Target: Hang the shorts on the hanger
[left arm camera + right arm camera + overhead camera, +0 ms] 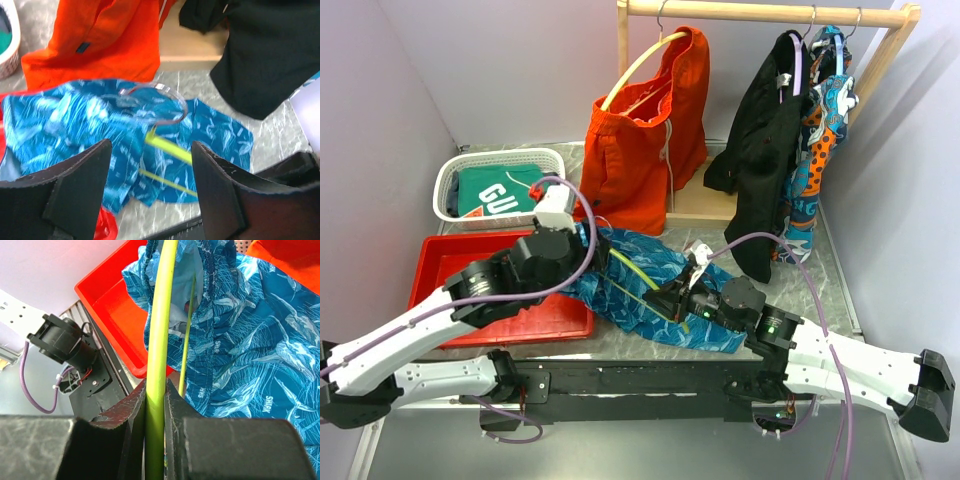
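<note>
Centrally, blue shorts [642, 288] lie crumpled on the worktop [835, 285], partly covering the hanger [159, 340].
Right end effector [155, 392] pinches the hanger's green bar; left end effector [150, 152] hangs spread above the shorts.

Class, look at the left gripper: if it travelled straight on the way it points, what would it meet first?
The left gripper would probably meet the shorts first, close to the lime-green bar of the hanger; depth is unclear.
</note>
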Controlling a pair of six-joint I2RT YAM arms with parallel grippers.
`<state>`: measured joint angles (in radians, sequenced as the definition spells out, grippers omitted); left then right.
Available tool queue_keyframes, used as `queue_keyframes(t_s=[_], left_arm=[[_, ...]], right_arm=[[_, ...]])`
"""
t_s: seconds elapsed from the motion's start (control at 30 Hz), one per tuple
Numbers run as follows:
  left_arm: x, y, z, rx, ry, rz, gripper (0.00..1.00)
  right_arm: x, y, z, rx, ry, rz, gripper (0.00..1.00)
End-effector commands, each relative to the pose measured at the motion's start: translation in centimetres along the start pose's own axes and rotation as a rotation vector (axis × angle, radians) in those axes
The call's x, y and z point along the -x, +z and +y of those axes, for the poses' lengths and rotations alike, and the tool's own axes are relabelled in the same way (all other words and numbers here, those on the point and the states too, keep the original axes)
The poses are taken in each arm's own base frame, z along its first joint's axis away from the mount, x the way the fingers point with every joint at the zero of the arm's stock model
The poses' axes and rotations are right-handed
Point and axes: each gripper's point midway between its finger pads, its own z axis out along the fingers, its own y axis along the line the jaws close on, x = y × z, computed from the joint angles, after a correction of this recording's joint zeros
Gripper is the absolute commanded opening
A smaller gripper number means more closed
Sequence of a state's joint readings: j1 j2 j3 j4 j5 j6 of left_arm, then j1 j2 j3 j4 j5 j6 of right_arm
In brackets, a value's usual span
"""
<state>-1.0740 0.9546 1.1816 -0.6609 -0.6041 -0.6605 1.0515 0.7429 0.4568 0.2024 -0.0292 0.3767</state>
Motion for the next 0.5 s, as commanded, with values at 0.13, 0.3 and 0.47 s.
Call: queue_keyframes(t_s=[0.13, 0.3, 0.47], left_arm=[[0.9, 3.7, -1.3, 0.041, 0.064, -0.11, 0.66], [0.9, 4.7, -1.9, 0.019, 0.083, -0.151, 0.62], [0.1, 5.9, -2.1, 0.034, 0.111, -0.14, 0.52]], right_arm=[[4.9, 0.0, 2.2, 0.073, -0.018, -0.168, 0.0], [4.9, 0.1, 2.3, 0.074, -0.02, -0.164, 0.0], [5.1, 0.2, 2.2, 0.068, -0.025, -0.162, 0.0]])
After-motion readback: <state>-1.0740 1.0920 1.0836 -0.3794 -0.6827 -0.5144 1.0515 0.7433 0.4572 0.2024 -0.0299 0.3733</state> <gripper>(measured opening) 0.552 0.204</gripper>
